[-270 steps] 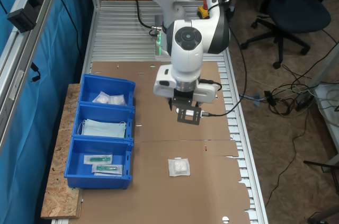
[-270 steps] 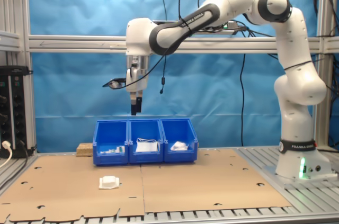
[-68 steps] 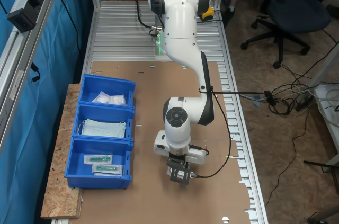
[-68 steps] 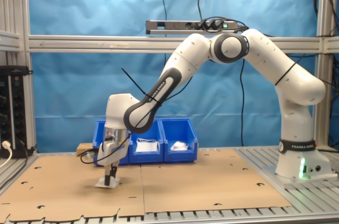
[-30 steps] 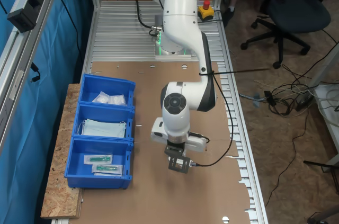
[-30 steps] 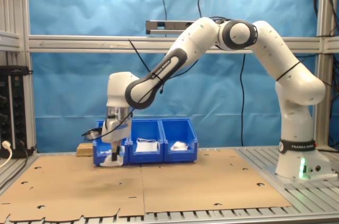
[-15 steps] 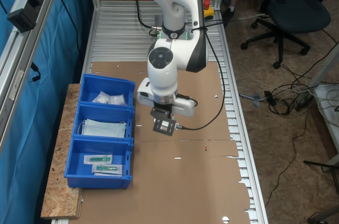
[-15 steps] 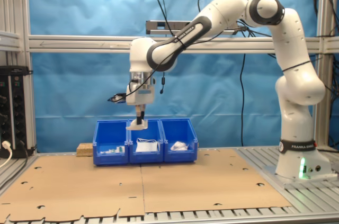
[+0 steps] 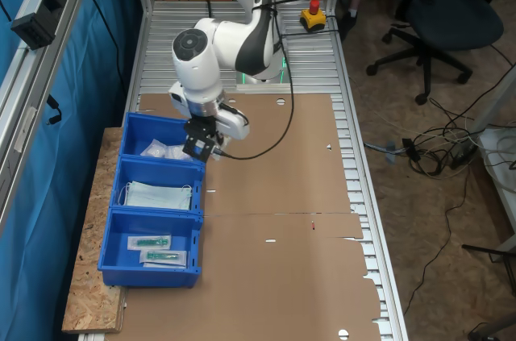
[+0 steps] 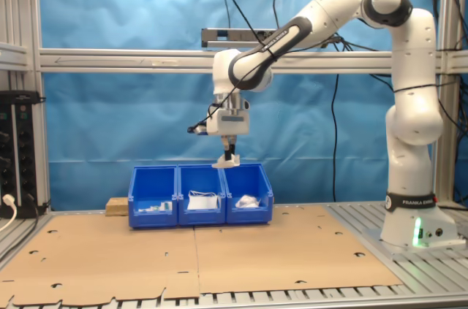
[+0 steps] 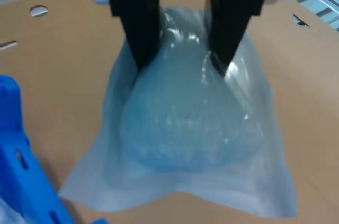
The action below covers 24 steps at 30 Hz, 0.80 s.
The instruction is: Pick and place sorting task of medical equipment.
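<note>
- Wrist view: we see pincer (image 11: 183, 60) fingers clamped on wrapped gauze pad (image 11: 190, 128), hanging just under tips.
- Second exterior view: pad (image 10: 226, 163) held well above blue bins (image 10: 201, 196).

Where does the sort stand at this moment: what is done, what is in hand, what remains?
Done: the wrapped gauze pad is off the cardboard and pinched in the gripper. In hand: the gripper hangs at the edge of the end bin that already holds similar white packets. Left: releasing the pad into that bin.
</note>
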### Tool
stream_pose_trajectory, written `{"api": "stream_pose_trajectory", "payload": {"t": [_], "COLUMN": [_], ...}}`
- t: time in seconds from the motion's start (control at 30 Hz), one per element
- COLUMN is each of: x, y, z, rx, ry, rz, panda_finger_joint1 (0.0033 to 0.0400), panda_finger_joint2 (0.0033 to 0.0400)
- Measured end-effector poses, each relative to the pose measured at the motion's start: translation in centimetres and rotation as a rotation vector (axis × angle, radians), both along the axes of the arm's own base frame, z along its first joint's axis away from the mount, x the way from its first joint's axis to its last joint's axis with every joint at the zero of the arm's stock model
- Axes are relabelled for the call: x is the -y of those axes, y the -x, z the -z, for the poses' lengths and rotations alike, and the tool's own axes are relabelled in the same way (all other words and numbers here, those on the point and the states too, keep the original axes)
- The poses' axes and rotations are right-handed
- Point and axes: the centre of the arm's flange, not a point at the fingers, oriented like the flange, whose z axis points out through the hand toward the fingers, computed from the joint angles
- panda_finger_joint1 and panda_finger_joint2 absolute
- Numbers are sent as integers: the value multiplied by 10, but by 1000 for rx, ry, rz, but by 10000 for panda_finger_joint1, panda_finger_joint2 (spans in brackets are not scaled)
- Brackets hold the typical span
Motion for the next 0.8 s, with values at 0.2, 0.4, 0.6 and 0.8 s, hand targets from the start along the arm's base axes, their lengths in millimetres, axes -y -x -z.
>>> {"api": "stream_pose_trajectory", "payload": {"t": [0.2,0.4,0.6,0.8], "x": [47,87,104,114], "y": [31,57,70,77], "z": [5,10,12,13], "rx": [-21,-33,-35,-33], "ry": [-12,-20,-22,-20], "rz": [107,201,243,268], "panda_finger_joint1": [61,61,61,61], "panda_finger_joint2": [61,61,61,61]}}
